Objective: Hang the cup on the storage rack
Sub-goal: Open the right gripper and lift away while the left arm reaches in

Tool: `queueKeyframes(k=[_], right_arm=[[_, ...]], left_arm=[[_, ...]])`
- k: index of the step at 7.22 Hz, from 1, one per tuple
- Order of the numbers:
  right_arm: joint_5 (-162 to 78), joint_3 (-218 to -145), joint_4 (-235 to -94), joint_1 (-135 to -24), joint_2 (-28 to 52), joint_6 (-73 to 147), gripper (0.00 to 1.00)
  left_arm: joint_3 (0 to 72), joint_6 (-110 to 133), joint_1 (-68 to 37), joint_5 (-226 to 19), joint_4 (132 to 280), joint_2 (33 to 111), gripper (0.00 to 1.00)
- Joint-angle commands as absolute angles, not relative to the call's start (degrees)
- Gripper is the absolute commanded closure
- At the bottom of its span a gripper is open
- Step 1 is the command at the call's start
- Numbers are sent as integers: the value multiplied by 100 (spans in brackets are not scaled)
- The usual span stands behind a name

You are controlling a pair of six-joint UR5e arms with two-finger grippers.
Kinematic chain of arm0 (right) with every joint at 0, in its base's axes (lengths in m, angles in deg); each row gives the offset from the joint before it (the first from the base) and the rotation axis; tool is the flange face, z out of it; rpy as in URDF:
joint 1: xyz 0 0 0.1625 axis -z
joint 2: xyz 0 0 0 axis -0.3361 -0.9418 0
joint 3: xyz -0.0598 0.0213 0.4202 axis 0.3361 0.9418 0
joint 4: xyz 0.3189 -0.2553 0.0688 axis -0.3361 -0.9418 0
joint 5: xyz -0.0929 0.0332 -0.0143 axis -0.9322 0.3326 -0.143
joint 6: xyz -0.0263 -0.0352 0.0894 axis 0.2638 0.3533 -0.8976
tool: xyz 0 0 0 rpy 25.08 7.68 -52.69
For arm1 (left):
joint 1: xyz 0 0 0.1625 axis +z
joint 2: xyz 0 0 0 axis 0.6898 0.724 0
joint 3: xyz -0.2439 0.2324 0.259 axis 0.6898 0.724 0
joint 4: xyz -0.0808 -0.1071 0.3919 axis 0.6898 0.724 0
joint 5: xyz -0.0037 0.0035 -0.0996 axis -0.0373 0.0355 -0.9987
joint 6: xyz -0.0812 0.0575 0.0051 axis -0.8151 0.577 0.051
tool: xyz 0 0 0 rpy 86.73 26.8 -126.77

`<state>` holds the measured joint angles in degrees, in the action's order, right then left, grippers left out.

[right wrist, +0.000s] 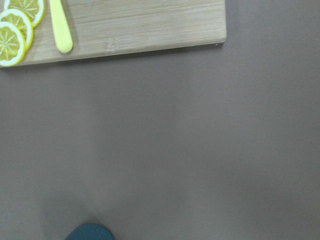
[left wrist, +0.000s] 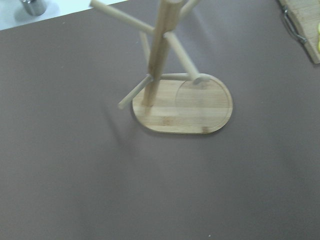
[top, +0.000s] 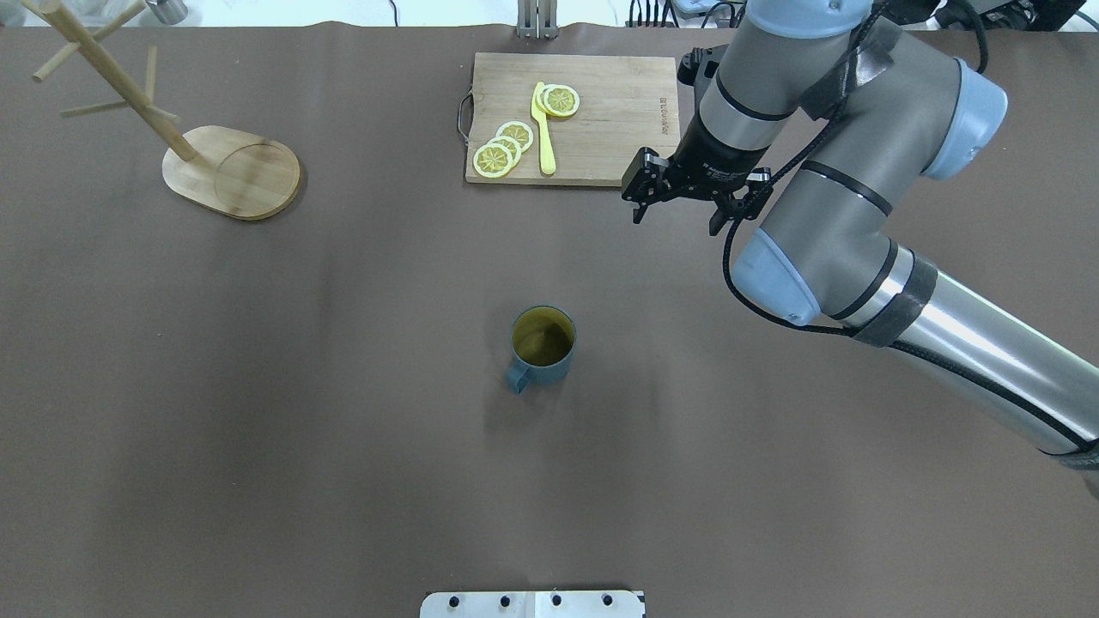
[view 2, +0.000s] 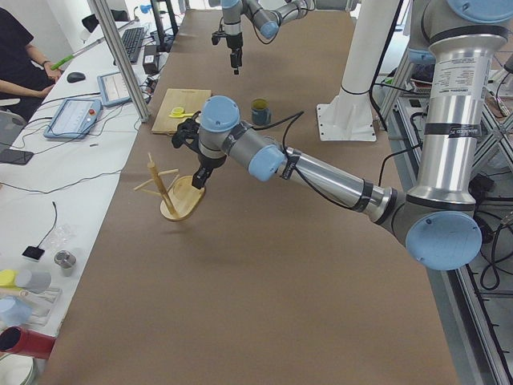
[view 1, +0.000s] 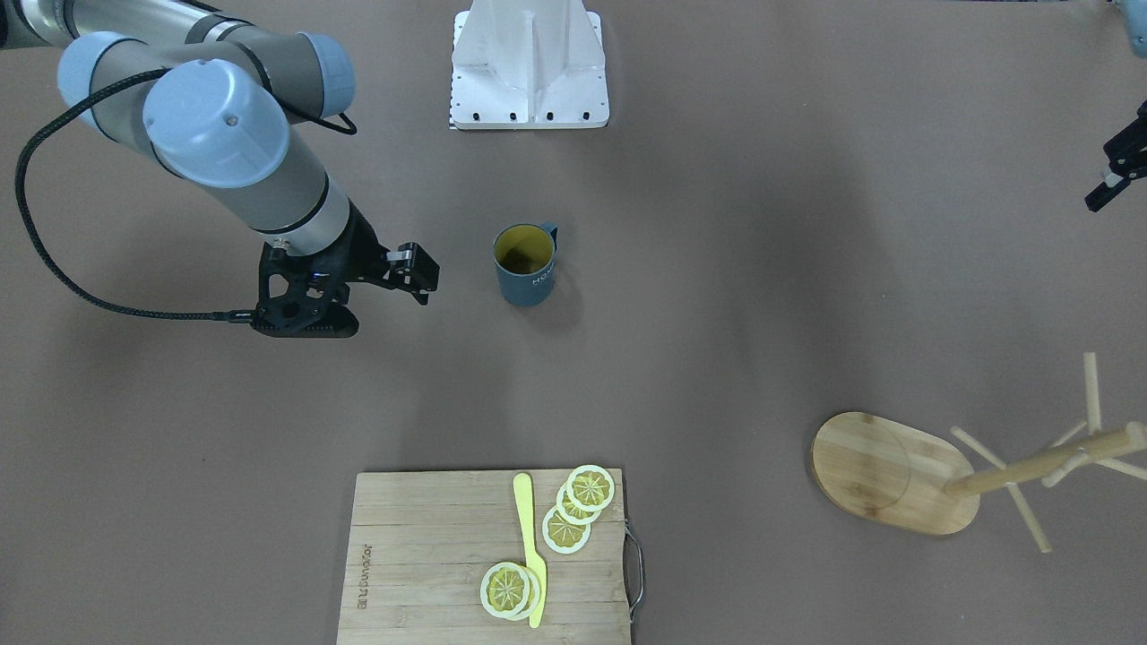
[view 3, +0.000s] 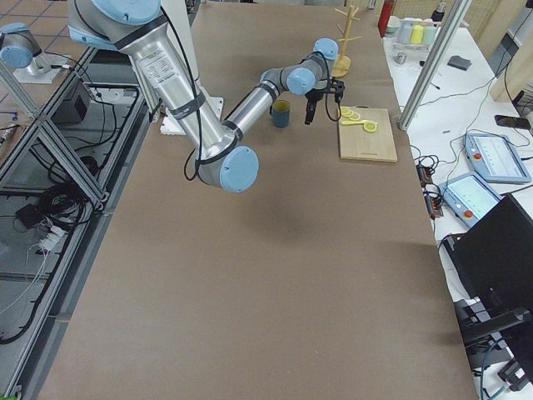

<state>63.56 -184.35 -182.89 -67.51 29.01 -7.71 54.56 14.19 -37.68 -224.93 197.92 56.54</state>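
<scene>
Cup [top: 543, 348] upright, table [top: 343, 446] centre, storage rack [top: 232, 172] by edge — well apart

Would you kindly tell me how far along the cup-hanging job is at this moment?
Nothing looks done: the cup stands upright mid-table, far from the storage rack, whose pegs are bare. In hand: the right claw hovers beside the cup, holding nothing; the left claw hangs near the rack. Left: grasping the cup, carrying it and hooking its handle on a peg.

Five lemon slices [view 1: 566, 530]; one cup [view 1: 527, 273], rack [view 1: 883, 475], board [view 1: 430, 537], knife [view 1: 529, 537].
</scene>
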Motion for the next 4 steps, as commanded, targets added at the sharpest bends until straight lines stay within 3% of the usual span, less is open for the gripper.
queueKeyframes(k=[1, 4], right_arm=[[6351, -18403, -18287, -6850, 2824, -766, 0], [6315, -18332, -18155, -6824, 2727, -784, 0]], left_arm=[[5358, 639, -2903, -22434, 21167, 5790, 2], [5358, 97, -1506, -21910, 22189, 5834, 3]])
